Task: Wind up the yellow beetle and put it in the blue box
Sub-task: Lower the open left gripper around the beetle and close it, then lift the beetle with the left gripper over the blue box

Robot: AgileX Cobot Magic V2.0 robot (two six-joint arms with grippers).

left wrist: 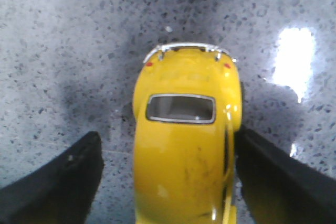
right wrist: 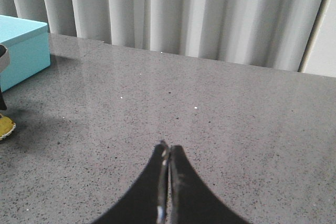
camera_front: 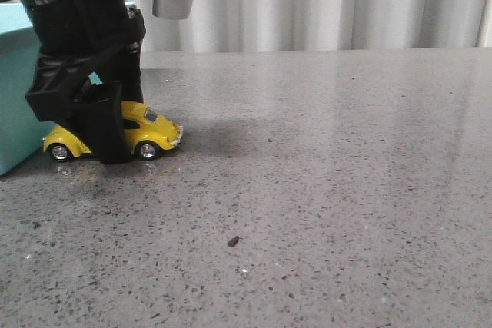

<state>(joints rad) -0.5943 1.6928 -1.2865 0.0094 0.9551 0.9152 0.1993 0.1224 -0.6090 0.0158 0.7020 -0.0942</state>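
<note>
The yellow beetle (camera_front: 150, 132) stands on its wheels on the grey table, right beside the blue box (camera_front: 14, 97) at the far left. My left gripper (camera_front: 108, 144) is down over the car and open, with one finger on each side of its body. In the left wrist view the beetle (left wrist: 184, 156) lies between the jaws: one finger (left wrist: 273, 177) touches its side, and a gap shows at the other finger (left wrist: 63, 182). My right gripper (right wrist: 168, 148) is shut and empty, well above the table. The box (right wrist: 21, 45) and a sliver of the beetle (right wrist: 5, 125) show in the right wrist view.
The speckled grey table (camera_front: 330, 190) stretches to the right of the car. A small dark crumb (camera_front: 233, 241) lies on it toward the front. A pale pleated curtain (camera_front: 323, 1) closes off the back edge.
</note>
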